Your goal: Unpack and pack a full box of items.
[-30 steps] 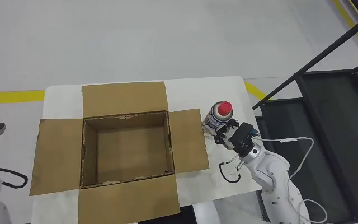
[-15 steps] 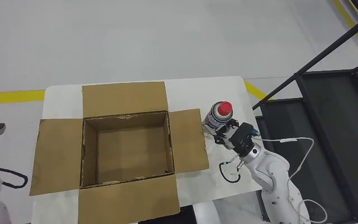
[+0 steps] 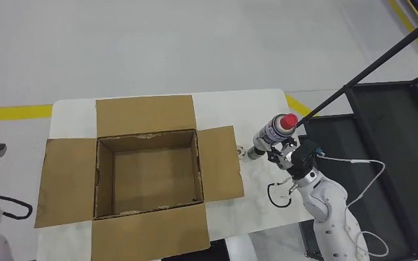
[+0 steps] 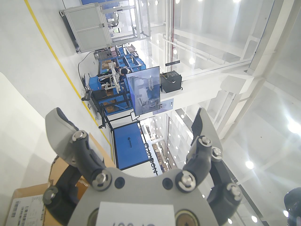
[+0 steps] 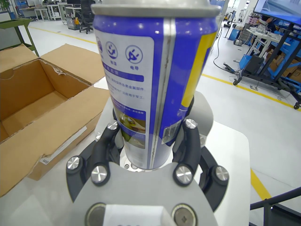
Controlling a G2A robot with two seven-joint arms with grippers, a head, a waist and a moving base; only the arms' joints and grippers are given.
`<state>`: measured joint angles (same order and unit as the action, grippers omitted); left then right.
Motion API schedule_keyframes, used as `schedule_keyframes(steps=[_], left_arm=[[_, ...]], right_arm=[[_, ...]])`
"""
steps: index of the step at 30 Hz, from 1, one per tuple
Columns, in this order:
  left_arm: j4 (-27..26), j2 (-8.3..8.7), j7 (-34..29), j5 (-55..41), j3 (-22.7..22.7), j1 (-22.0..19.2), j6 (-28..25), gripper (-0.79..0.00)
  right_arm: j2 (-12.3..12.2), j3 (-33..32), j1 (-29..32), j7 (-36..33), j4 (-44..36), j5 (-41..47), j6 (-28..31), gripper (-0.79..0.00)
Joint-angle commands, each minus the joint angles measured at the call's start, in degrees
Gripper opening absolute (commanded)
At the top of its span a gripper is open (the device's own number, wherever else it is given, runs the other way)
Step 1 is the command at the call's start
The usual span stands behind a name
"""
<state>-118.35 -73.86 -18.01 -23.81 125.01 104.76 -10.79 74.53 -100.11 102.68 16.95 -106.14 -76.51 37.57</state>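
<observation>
Seen from above, a white table (image 3: 261, 104) carries an open cardboard box (image 3: 153, 173) with all four flaps folded flat outward. The box lies toward the table's 9 o'clock side and its bare brown floor is showing.

Just off the box's 3 o'clock flap, the right gripper (image 3: 274, 150) holds a spray can (image 3: 275, 132). The can has a blue and yellow body, a silver shoulder and a red cap (image 3: 287, 121). It is tilted, with the cap leaning toward 1 o'clock and the base toward the box. Whether the base is clear of the tabletop cannot be told from here.

In the right wrist view the right gripper (image 5: 152, 132) has its two dark fingers (image 5: 191, 139) pressed against opposite sides of the spray can (image 5: 155, 71), low on the body and close to the base. The can's printed label faces the camera. The cardboard box (image 5: 58, 118) lies just beside it on the table (image 5: 230, 147).

The left gripper (image 4: 129, 128) points up and away toward the hall's ceiling lights. Its two fingers (image 4: 58, 128) are spread wide with nothing between them. A corner of the cardboard box (image 4: 25, 198) with a white label lies below it.

Off the table at 3 o'clock stands a dark metal rack (image 3: 366, 137), and a yellow floor line (image 3: 26, 112) runs off at 9 o'clock.
</observation>
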Motion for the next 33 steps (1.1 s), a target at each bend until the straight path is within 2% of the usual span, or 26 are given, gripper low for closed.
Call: schedule_keyframes(steps=[1, 12, 18, 33], left_arm=[[0.00, 0.00, 0.00, 0.00, 0.00, 0.00, 0.00, 0.000], [0.00, 0.00, 0.00, 0.00, 0.00, 0.00, 0.00, 0.000], [0.00, 0.00, 0.00, 0.00, 0.00, 0.00, 0.00, 0.000], [0.00, 0.00, 0.00, 0.00, 0.00, 0.00, 0.00, 0.000]], right_arm=[[-0.16, -1.07, 0.14, 1.00, 1.41, 0.52, 0.20, -0.785], [-1.04, -5.65, -1.03, 5.20, 11.48, 0.55, -1.18, -0.785], [-1.03, -4.31, -3.45, 6.93, 18.07, 3.02, -2.33, -0.785], [-1.50, -1.37, -7.90, 14.79, 27.21, -1.99, -5.03, -0.785]])
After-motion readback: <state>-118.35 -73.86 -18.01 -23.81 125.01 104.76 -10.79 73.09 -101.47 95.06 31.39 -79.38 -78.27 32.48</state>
